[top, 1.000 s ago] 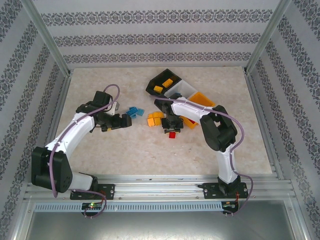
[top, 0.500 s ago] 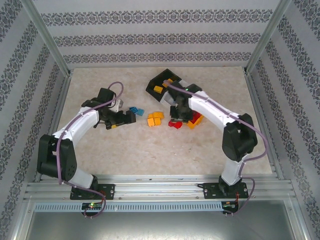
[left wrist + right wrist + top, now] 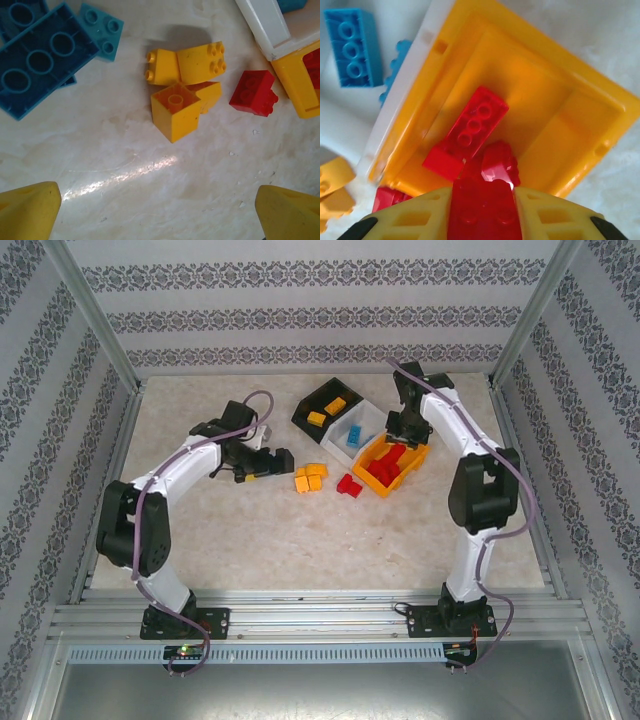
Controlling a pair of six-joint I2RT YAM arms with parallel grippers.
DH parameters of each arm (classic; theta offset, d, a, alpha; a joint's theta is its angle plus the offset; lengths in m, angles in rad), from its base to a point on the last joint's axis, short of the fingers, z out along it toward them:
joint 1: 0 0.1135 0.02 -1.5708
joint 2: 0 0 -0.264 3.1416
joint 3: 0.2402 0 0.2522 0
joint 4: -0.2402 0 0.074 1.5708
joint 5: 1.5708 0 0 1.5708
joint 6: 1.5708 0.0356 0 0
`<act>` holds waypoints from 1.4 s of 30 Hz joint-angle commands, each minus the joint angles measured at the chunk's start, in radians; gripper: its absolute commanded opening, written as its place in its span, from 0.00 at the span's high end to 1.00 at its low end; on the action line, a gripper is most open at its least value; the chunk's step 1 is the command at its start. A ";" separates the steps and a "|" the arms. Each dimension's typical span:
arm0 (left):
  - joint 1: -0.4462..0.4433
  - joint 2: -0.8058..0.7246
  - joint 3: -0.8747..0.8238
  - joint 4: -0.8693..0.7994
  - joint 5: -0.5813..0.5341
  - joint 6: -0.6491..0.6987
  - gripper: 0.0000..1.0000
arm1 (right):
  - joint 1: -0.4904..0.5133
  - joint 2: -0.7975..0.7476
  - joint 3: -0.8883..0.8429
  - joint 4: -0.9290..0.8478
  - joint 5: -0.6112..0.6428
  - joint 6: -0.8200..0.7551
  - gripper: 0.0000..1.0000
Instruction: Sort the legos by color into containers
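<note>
Sorting perhaps halfway, judging by the split between bins and table. Done so far: two yellow bricks (image 3: 326, 411) lying in the black bin (image 3: 308, 403) at the far left of the row; blue bricks (image 3: 352, 436) in the white bin (image 3: 374, 417) in the middle; several red bricks (image 3: 388, 465) piled in the orange-yellow bin (image 3: 570, 115) at the right end. Left loose on the table (image 3: 230, 530): a tight yellow cluster (image 3: 185, 90) of several pieces touching one another; a loose red brick (image 3: 254, 92) just right of it, close to the orange-yellow bin's corner but outside it; further left, a large blue brick (image 3: 45, 60), underside up, with a small teal brick (image 3: 102, 30) right beside it, contact between them hard to tell. Probably to come: yellow cluster to black, the two blues to white, the reds to orange-yellow

Left claw (image 3: 274, 462): spread wide, yellow fingertips (image 3: 30, 210) far apart at the bottom corners of the wrist view, nothing between them but bare table. Holds nothing, touches nothing, hovers just left of the yellow cluster with the blue pieces close by

Right claw (image 3: 482, 196): nearly closed, pinching a held red brick (image 3: 482, 220) between its two yellow fingers. Hangs above the orange-yellow bin, over the red bricks inside, release not yet made
</note>
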 commanded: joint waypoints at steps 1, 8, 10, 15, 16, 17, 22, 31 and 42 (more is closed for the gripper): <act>-0.023 0.022 0.032 -0.029 -0.026 -0.006 0.00 | -0.010 0.062 0.058 -0.021 -0.011 -0.045 0.69; -0.025 0.041 0.033 -0.043 -0.025 -0.012 0.00 | -0.013 0.131 0.107 -0.014 -0.030 -0.041 0.67; -0.025 0.042 0.038 -0.058 -0.024 -0.004 0.00 | -0.013 0.131 0.103 -0.013 -0.026 -0.040 0.63; -0.024 -0.008 -0.024 -0.035 -0.015 -0.007 0.00 | -0.012 0.116 0.094 -0.037 0.016 -0.045 0.48; -0.025 -0.019 -0.037 -0.028 -0.012 -0.008 0.00 | -0.012 0.106 0.085 -0.040 0.028 -0.042 0.43; -0.025 -0.027 -0.050 -0.023 -0.012 -0.010 0.00 | -0.011 0.091 0.075 -0.039 0.032 -0.038 0.40; -0.024 -0.100 -0.133 0.053 0.004 -0.030 0.00 | 0.000 -0.017 0.059 -0.041 0.019 0.016 0.32; 0.113 -0.213 -0.316 0.299 0.154 -0.130 0.00 | 0.180 -0.134 0.045 -0.130 0.039 0.199 0.32; 0.244 -0.107 -0.330 0.309 0.302 -0.127 0.00 | 0.454 0.102 0.204 -0.153 0.009 0.375 0.33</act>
